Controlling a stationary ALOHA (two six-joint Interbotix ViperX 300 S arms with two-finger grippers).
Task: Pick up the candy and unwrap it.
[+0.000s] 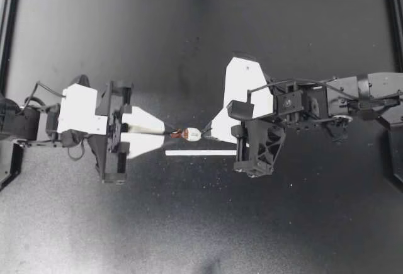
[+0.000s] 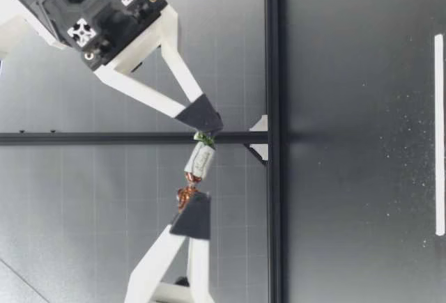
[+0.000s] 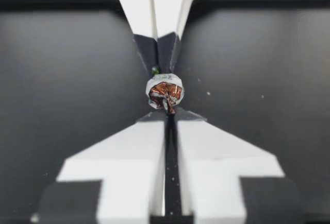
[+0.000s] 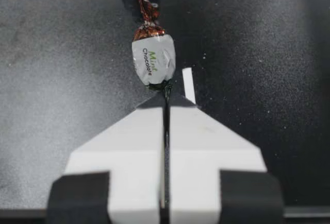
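Observation:
A small candy (image 1: 191,135) in a white wrapper with one brown and one green twisted end hangs above the table between my two grippers. My left gripper (image 1: 167,133) is shut on the brown twist at one end. My right gripper (image 1: 206,133) is shut on the twist at the other end. From table height the candy (image 2: 199,163) is stretched between the right gripper (image 2: 209,130) and the left gripper (image 2: 189,198), well off the surface. The left wrist view looks end-on at the candy (image 3: 165,91) at the left gripper (image 3: 169,114). The candy (image 4: 153,59) stands just past my right gripper (image 4: 166,91).
A thin white strip (image 1: 200,152) lies flat on the dark table just below the candy. A black frame rail (image 2: 273,136) borders the table at the back.

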